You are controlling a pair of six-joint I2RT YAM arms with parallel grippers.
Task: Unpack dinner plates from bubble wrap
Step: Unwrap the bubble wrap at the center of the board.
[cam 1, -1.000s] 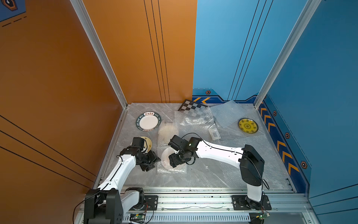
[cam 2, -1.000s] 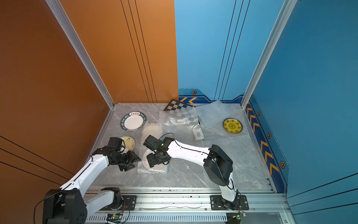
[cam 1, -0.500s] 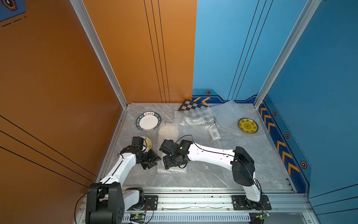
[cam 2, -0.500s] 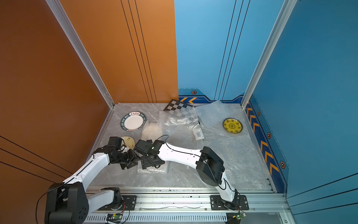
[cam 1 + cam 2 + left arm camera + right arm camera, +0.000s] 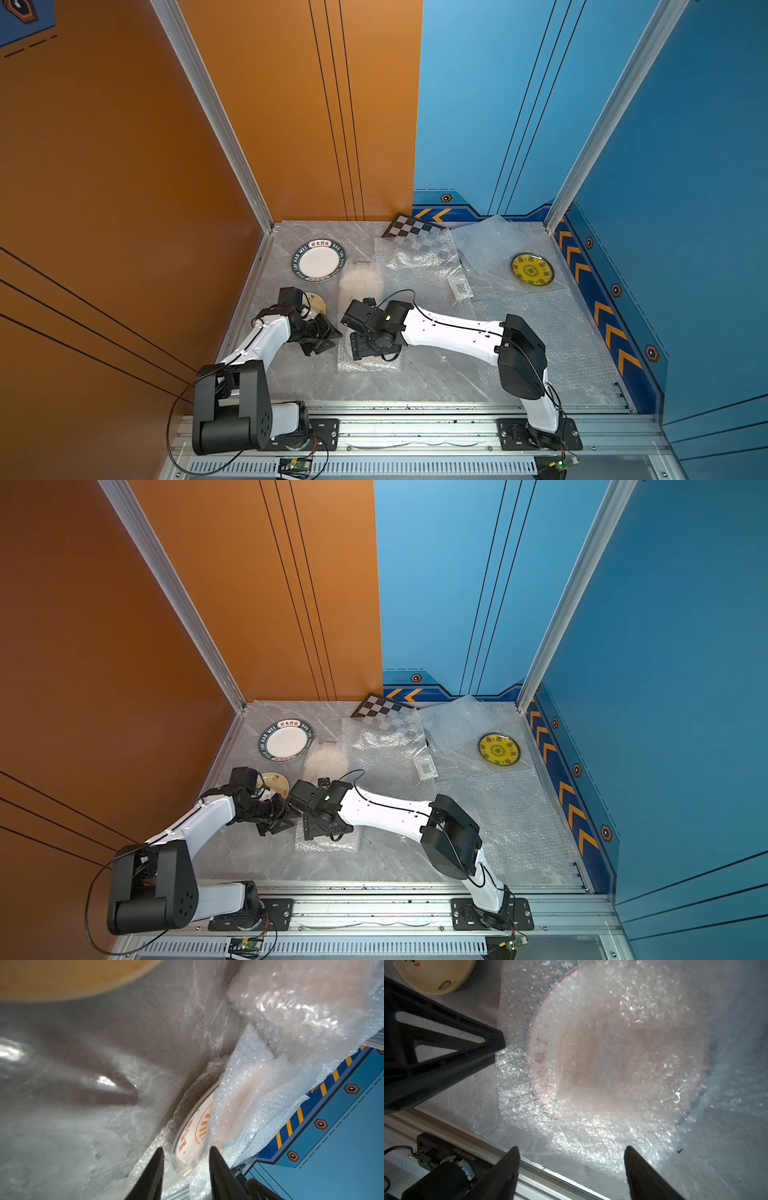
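Grey marble table point(image 5: 415, 382). Loose bubble wrap sheets point(image 5: 490, 245) upper right in both top views. Wrapped sunburst plate point(image 5: 197, 1126) lower centre. Right gripper point(image 5: 571, 1151) above it, jaws spread, empty. Left gripper point(image 5: 186, 1150) straddles wrapped rim; whether clamped, cannot tell. Bare: green-lettered plate point(image 5: 318, 261) upper left, yellow plate point(image 5: 532, 269) far right, cream plate point(image 5: 318, 302) beside left gripper.

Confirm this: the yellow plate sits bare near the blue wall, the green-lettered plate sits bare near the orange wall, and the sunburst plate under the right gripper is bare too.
Wrong on one point: the sunburst plate under the right gripper is still covered by bubble wrap, as the right wrist view shows. The yellow plate and the green-lettered plate do sit bare.
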